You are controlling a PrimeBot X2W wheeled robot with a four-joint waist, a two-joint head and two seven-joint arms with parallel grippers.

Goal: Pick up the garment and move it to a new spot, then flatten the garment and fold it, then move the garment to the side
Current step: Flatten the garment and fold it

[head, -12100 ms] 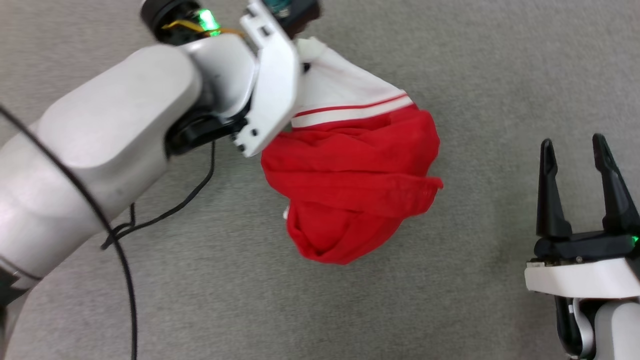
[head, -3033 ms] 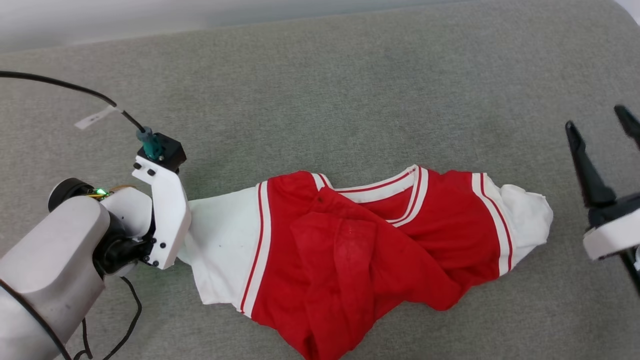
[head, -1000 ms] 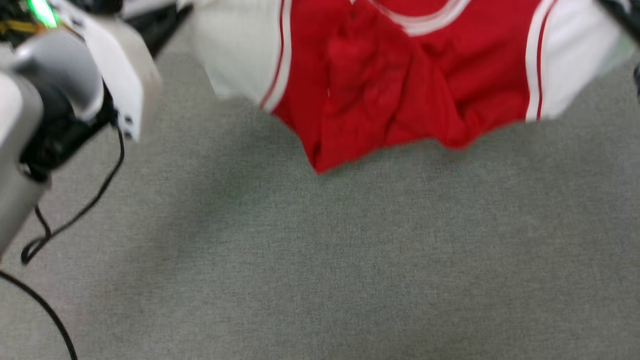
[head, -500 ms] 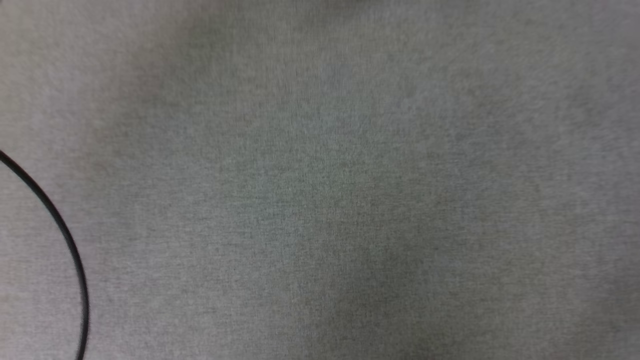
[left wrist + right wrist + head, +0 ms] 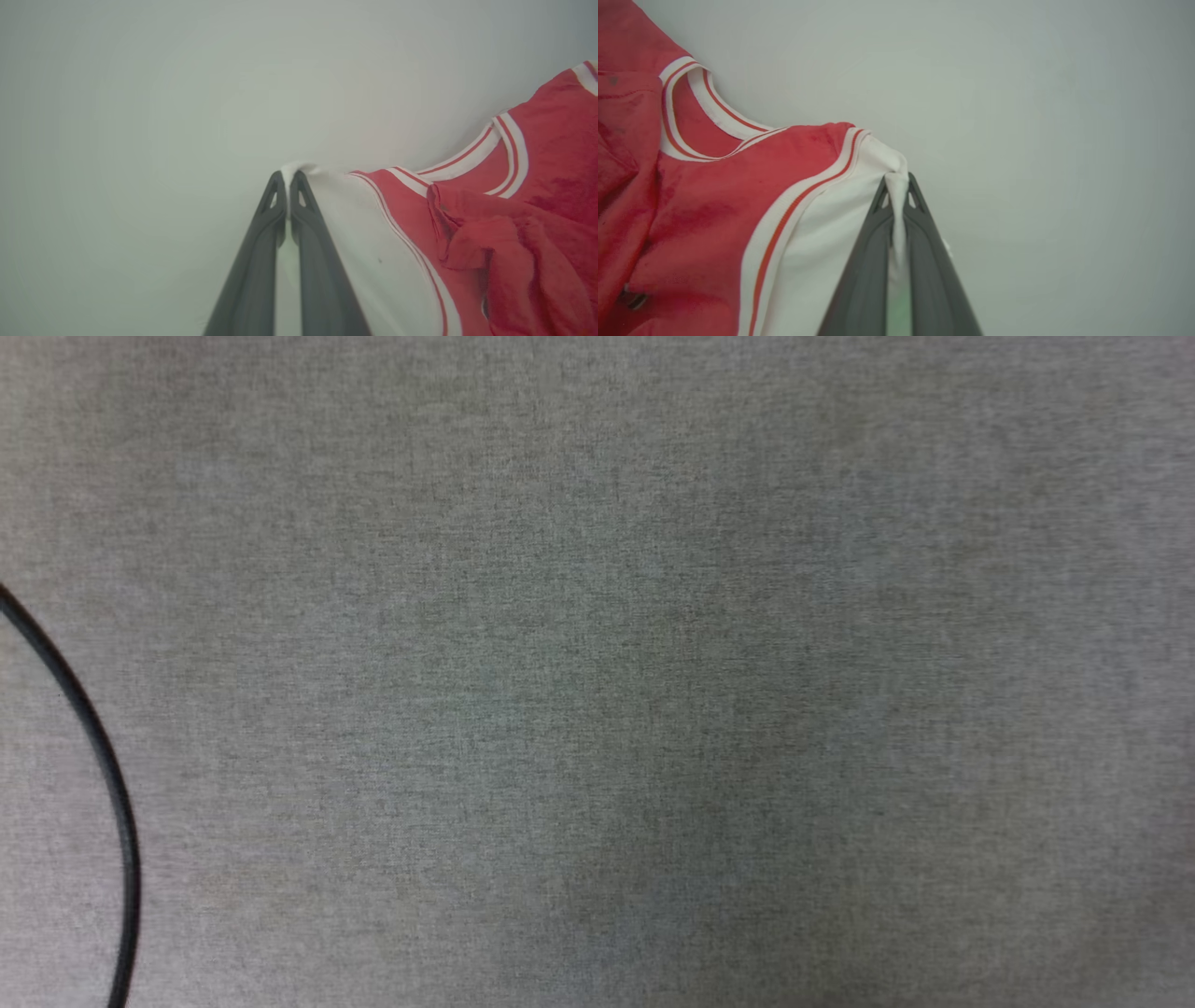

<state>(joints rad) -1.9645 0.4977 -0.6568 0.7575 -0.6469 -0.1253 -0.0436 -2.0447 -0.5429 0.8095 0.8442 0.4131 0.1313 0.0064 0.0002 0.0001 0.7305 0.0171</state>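
Note:
The garment (image 5: 490, 224) is a red shirt with white sleeves and red-and-white striped trim. In the left wrist view my left gripper (image 5: 287, 179) is shut on the edge of one white sleeve, and the red body hangs off to the right in crumpled folds. In the right wrist view my right gripper (image 5: 896, 182) is shut on the tip of the other white sleeve, with the garment (image 5: 714, 200) and its striped neckline spreading to the left. A pale plain background lies behind the cloth in both wrist views.
The head view looks down on grey woven fabric (image 5: 616, 691). A black cable (image 5: 103, 775) curves along its left edge.
One second ago the head view held the hanging garment and my left arm at its top. The camera has since tilted away, and the head view now holds grey fabric and the cable.

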